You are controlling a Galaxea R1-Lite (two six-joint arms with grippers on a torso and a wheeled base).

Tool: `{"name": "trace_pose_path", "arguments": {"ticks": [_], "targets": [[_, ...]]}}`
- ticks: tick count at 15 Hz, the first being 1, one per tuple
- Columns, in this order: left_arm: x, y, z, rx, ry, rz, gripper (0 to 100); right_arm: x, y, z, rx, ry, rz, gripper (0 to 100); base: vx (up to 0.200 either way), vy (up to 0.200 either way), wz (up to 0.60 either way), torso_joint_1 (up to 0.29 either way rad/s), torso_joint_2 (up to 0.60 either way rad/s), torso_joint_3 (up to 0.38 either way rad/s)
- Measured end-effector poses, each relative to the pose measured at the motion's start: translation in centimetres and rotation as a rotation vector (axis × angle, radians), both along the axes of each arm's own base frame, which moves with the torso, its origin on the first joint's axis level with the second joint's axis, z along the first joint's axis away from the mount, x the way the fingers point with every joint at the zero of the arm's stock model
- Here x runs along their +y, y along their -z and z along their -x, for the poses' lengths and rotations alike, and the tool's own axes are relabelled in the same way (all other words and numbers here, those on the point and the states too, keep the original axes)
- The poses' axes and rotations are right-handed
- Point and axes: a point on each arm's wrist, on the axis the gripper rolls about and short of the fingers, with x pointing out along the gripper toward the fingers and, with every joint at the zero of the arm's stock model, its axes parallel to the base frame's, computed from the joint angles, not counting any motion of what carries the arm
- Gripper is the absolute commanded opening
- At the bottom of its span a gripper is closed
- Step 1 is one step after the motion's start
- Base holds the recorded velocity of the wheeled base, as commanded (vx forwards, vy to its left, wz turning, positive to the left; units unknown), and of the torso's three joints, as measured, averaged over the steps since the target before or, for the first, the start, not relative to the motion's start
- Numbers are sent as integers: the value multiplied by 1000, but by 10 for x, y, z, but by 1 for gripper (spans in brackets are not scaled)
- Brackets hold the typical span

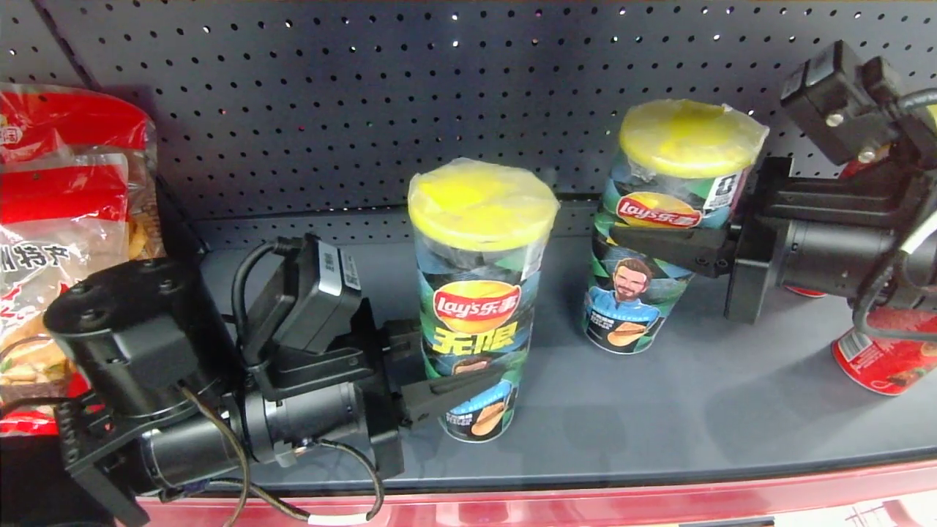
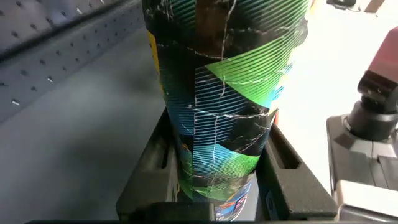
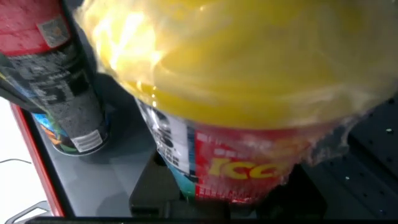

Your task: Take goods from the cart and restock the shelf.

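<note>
Two chip canisters with yellow lids and green-blue wrap stand on the grey shelf (image 1: 732, 395). My left gripper (image 1: 468, 359) is shut on the lower part of the left canister (image 1: 476, 293), which is upright near the shelf's front. In the left wrist view its fingers (image 2: 286, 168) press both sides of that canister (image 2: 224, 93). My right gripper (image 1: 659, 238) is shut on the upper half of the right canister (image 1: 659, 219), which leans slightly and sits farther back. The right wrist view looks over that canister's yellow lid (image 3: 249, 68).
Red-and-clear snack bags (image 1: 66, 219) fill the shelf's left end. A red can (image 1: 886, 351) stands upright at the right end. The perforated back panel (image 1: 366, 95) closes the rear, and a red lip (image 1: 585, 498) runs along the front. Open shelf surface lies between and before the canisters.
</note>
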Motion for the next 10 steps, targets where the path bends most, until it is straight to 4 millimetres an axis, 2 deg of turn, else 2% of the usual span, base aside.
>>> {"name": "trace_pose_path", "arguments": {"ticks": [3,6,10], "targets": [[-15,-1,-7,8,31,1,0,1,2,-1,5,-1,3,0,0,0,0,0,0,0],[-29,3,-5,43,75,-4,0,1,1,-2,4,-1,2,0,0,0,0,0,0,0],[-32,9,-4,66,86,-15,0,3,1,-4,4,0,2,0,0,0,0,0,0,0]]}}
